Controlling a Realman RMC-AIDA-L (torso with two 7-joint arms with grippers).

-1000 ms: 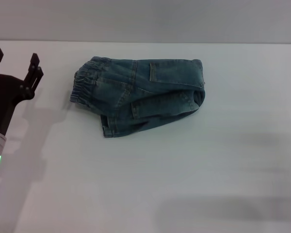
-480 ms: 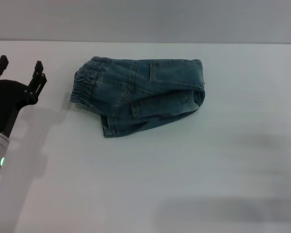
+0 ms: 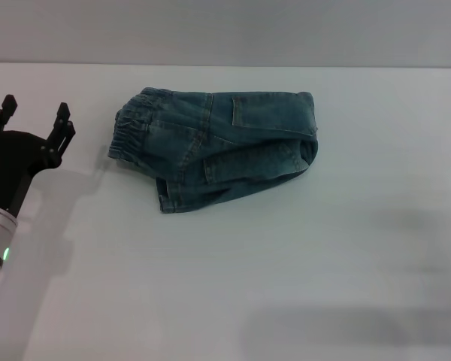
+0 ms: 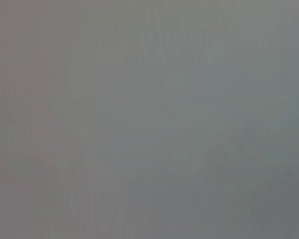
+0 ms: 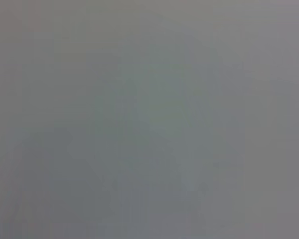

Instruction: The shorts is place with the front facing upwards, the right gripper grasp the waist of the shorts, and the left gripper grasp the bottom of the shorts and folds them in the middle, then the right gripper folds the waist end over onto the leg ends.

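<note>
The blue denim shorts (image 3: 214,150) lie folded into a compact bundle on the white table (image 3: 286,263), toward its far side. Their elastic waist (image 3: 129,128) points left and a fold edge (image 3: 308,143) lies on the right. My left gripper (image 3: 34,113) hangs at the left edge of the head view, well left of the waist. It is open and holds nothing. The right gripper is out of view. Both wrist views show only plain grey surface.
The table's far edge (image 3: 225,65) runs across the top of the head view, with a grey wall behind it. A soft shadow (image 3: 346,331) falls on the table at the lower right.
My left gripper has drifted slightly down and to the right in the head view, staying open. The shorts have not moved.
</note>
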